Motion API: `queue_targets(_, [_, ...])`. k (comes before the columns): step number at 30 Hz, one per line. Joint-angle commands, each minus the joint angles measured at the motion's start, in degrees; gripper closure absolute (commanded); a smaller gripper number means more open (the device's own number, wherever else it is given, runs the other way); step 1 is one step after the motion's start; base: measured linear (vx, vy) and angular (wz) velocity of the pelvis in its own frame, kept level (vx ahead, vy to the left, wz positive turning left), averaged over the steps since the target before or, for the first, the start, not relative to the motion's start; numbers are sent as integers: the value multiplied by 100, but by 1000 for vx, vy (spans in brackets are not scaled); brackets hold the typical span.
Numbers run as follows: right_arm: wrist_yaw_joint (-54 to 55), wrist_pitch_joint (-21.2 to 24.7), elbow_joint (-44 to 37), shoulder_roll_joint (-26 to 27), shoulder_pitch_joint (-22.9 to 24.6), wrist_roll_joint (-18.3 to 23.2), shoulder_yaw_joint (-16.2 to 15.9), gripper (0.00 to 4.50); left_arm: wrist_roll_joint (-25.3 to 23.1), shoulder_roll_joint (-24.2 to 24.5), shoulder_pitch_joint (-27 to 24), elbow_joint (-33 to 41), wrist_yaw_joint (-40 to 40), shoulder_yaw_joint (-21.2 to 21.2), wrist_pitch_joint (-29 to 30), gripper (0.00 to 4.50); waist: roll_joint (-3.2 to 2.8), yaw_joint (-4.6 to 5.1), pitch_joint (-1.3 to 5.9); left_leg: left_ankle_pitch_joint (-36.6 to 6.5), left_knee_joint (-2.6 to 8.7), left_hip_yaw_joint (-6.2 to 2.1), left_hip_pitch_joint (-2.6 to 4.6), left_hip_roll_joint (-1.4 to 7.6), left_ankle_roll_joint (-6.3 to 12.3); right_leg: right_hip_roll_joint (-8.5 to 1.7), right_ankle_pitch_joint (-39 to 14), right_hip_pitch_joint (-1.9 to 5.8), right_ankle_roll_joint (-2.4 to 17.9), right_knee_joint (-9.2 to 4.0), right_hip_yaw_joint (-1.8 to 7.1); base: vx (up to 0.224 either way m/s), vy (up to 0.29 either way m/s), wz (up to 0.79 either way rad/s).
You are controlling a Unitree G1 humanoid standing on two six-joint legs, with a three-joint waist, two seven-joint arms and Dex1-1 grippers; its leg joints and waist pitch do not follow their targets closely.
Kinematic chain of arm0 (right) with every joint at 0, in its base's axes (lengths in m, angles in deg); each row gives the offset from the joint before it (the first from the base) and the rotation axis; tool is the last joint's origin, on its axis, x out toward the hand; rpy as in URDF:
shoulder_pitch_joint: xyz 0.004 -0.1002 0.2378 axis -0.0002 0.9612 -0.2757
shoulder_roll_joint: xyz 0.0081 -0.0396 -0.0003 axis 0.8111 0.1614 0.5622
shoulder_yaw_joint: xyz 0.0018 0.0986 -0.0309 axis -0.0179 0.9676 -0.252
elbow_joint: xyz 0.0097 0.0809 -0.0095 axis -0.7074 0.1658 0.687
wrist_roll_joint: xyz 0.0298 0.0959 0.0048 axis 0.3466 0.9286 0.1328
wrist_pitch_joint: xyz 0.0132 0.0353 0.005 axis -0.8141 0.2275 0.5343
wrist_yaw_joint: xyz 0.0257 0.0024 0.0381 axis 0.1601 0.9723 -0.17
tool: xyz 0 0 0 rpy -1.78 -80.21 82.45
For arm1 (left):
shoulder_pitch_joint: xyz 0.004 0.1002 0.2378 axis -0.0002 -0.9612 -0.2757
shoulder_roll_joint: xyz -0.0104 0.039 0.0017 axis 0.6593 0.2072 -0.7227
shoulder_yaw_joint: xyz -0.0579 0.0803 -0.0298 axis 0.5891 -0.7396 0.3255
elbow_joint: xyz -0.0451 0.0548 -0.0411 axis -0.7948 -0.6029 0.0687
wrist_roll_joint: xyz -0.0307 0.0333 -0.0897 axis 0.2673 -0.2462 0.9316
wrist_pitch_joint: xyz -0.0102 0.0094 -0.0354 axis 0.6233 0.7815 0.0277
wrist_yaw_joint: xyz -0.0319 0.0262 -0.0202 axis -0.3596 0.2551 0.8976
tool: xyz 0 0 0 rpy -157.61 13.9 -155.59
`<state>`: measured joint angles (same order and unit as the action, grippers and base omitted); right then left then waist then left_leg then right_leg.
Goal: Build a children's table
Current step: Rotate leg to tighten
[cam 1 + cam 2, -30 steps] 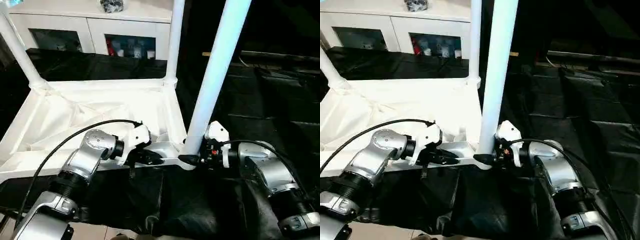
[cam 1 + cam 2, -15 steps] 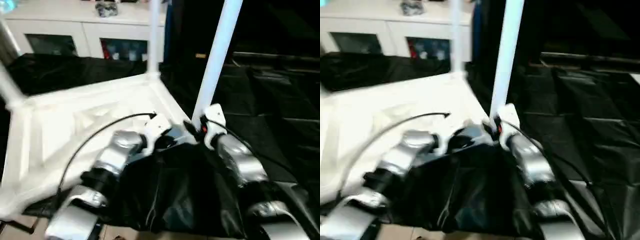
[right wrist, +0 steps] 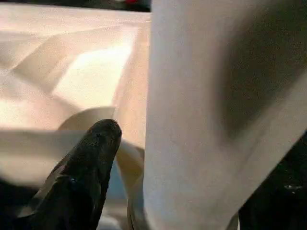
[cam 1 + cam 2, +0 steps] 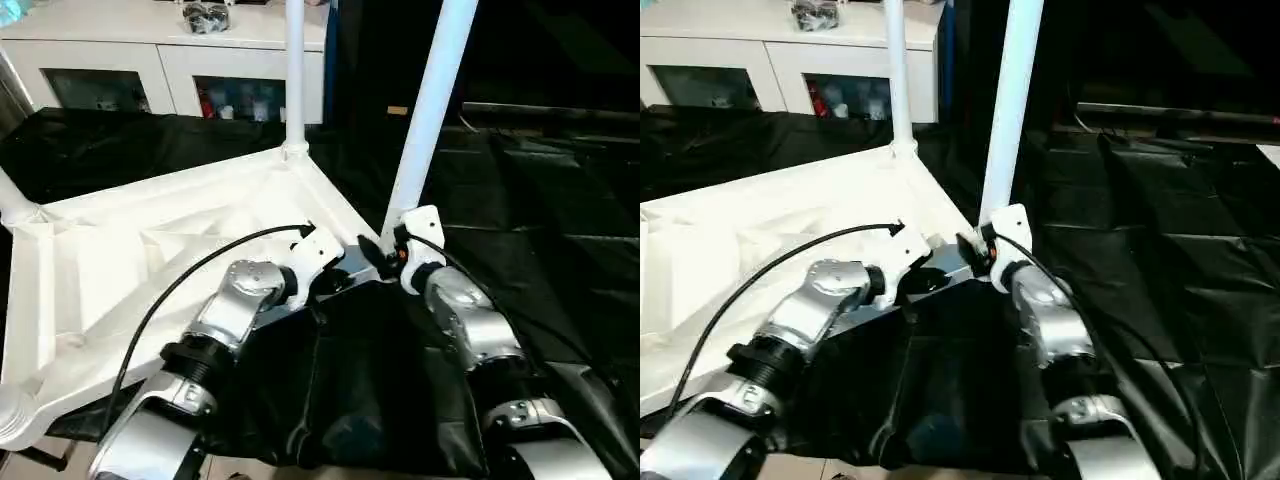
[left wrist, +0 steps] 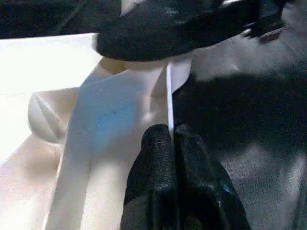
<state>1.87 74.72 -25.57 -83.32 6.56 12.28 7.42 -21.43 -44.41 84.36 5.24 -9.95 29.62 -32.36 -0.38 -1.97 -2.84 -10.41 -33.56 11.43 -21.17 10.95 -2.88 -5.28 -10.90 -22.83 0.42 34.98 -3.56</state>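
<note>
White leg (image 4: 430, 110) rises (upright) beside right end effector (image 4: 385, 252)

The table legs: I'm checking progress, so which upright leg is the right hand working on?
The near leg, standing in the tabletop's corner closest to the robot; the right hand is at its base. The far leg stands at the corner behind, untouched.

black table cover (image 4: 560, 200), white cabinet (image 4: 180, 60), perhaps toys

We see a white tabletop (image 4: 150, 250) with white legs (image 4: 432, 105), a black cloth (image 4: 560, 200) covering the work table, silver forearms (image 4: 470, 325) with black fingers (image 5: 165, 167), and a white cabinet (image 4: 160, 50) at upper left
</note>
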Motion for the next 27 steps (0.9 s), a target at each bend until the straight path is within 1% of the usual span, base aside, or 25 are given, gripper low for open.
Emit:
queue_targets(1, [-660,37,-105,-31,148,87,-405,110,273,22,-5,282,392,-60,-414,450,51,-27,346,-1315,390,-122,28,211,280,-321,-1345,256,1092,-494,255,0,0,0])
queue_targets(3, [-1145,34,-305,-255,236,208,-469,110,342,153,-45,336,690,-87,-470,450,43,-28,359,-1186,374,-115,39,216,331,-307,-1094,255,1200,-460,250,0,0,0])
queue_targets(5, [-1725,33,-531,-528,345,313,-580,110,437,294,-86,398,1027,-112,-561,450,38,-28,367,-983,360,-110,21,229,431,-295,-635,271,1374,-401,245,0,0,0])
queue_targets(6, [-1944,30,-617,-635,385,348,-627,110,471,345,-98,417,1141,-118,-571,450,44,-42,365,-982,362,-114,32,231,445,-291,-610,278,1395,-403,237,0,0,0])
queue_targets(7, [-2209,53,-716,-761,429,392,-692,110,494,405,-102,424,1247,-122,-589,450,36,-49,366,-1003,354,-105,41,233,487,-293,-586,271,1447,-398,240,0,0,0])
queue_targets(8, [-2254,59,-733,-781,436,399,-702,110,497,415,-101,424,1262,-122,-590,450,26,-60,366,-1025,352,-101,48,243,493,-297,-578,265,1466,-393,243,0,0,0])
queue_targets(9, [-2602,111,-876,-937,493,458,-784,110,515,493,-101,430,1395,-131,-602,450,37,-60,357,-1070,359,-99,44,248,485,-293,-631,262,1475,-398,240,0,0,0])
queue_targets(10, [-2874,154,-1008,-1062,540,511,-860,110,535,559,-107,434,1526,-135,-634,450,36,-87,348,-1127,363,-100,52,250,469,-290,-730,268,1459,-408,239,0,0,0])
queue_targets(11, [-2997,147,-1060,-1117,558,533,-893,110,556,591,-111,437,1611,-137,-649,450,50,-101,344,-1174,366,-94,51,260,458,-298,-825,259,1452,-402,240,0,0,0])
queue_targets(13, [-3238,168,-1148,-1223,584,579,-964,110,590,672,-128,450,1779,-143,-687,450,51,-118,342,-1227,370,-94,61,263,395,-308,-972,250,1422,-419,244,0,0,0])
queue_targets(14, [-3271,186,-1157,-1236,586,584,-978,125,592,687,-133,455,1796,-143,-693,450,54,-125,335,-1259,374,-94,60,262,366,-313,-1054,245,1403,-427,250,0,0,0])
queue_targets(15, [-3271,186,-1157,-1236,586,584,-978,125,592,687,-133,455,1796,-143,-693,450,54,-124,335,-1277,375,-94,62,261,348,-314,-1091,240,1393,-430,252,0,0,0])
queue_targets(16, [-3424,267,-1209,-1296,601,595,-1051,134,617,762,-168,497,1908,-155,-682,450,83,-133,331,-1287,374,-95,73,258,322,-317,-1182,242,1370,-437,253,0,0,0])
queue_targets(17, [-3551,324,-1275,-1345,626,615,-1119,134,631,805,-188,515,1965,-161,-693,450,70,-134,334,-1242,377,-99,56,263,314,-322,-1191,247,1351,-426,256,0,0,0])
queue_targets(18, [-3607,340,-1311,-1365,640,622,-1150,134,633,816,-194,516,1973,-158,-703,450,72,-133,335,-1230,378,-98,55,260,311,-317,-1195,244,1337,-431,254,0,0,0])
queue_targets(19, [-3609,342,-1315,-1366,641,621,-1153,153,634,819,-195,518,1977,-157,-704,450,70,-139,340,-1203,372,-96,62,265,315,-316,-1128,240,1341,-422,255,0,0,0])
queue_targets(20, [-3635,371,-1365,-1378,658,605,-1189,164,637,856,-215,536,2028,-155,-711,450,112,-143,334,-1163,374,-98,54,264,330,-315,-1125,243,1332,-413,254,0,0,0])
queue_targets(21, [-3620,357,-1351,-1376,646,570,-1205,164,639,869,-219,538,2042,-154,-713,450,117,-143,337,-1148,375,-99,53,265,331,-323,-1145,244,1323,-416,255,0,0,0])
queue_targets(24, [-3652,347,-1311,-1383,611,538,-1214,189,650,891,-227,547,2065,-165,-697,450,122,-142,338,-1111,366,-93,58,257,322,-320,-1158,233,1310,-415,257,0,0,0])
queue_targets(25, [-3664,351,-1306,-1389,603,545,-1217,189,655,890,-227,548,2073,-162,-693,450,124,-140,335,-1086,368,-94,52,255,329,-320,-1143,236,1308,-414,257,0,0,0])
queue_targets(27, [-3689,374,-1315,-1395,590,559,-1230,211,669,893,-250,590,2099,-164,-675,450,128,-142,339,-1062,362,-93,56,256,336,-323,-1127,236,1307,-412,257,0,0,0])
